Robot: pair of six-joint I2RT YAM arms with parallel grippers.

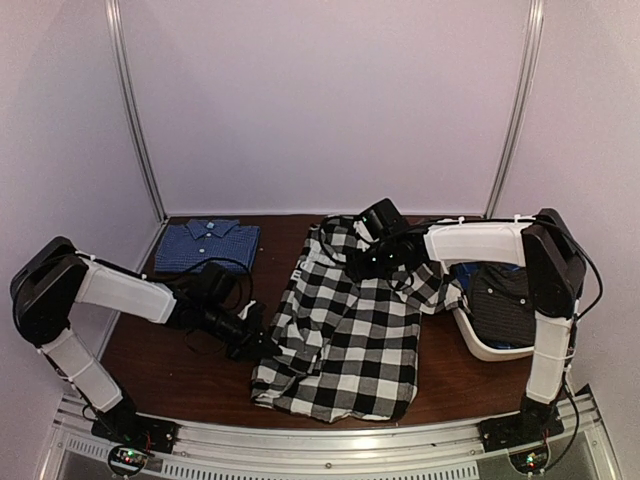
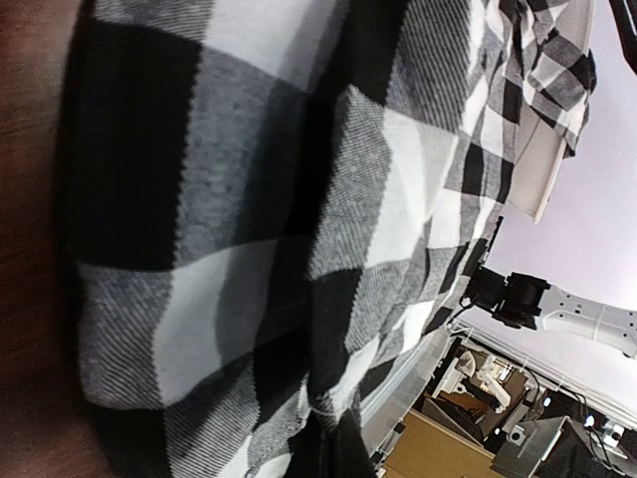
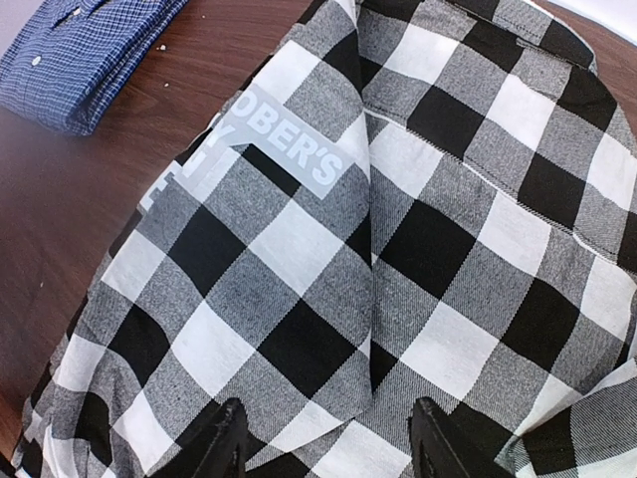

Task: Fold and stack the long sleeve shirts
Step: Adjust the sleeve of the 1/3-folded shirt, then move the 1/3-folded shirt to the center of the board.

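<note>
Left arm low, left claw point(image 1: 252, 338) pressed together at checked shirt's point(image 1: 350, 335) 9 o'clock edge; right claw point(image 3: 333, 448) spread over 12 o'clock, basket point(image 1: 482, 347) beside 3.

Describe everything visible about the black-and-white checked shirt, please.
The checked shirt is woven cloth in large black, white and grey squares. It lies flat but rumpled on the brown table, collar end far, one side folded inward showing a printed label. The left gripper is shut on its left edge; the right gripper is open above the cloth.
</note>
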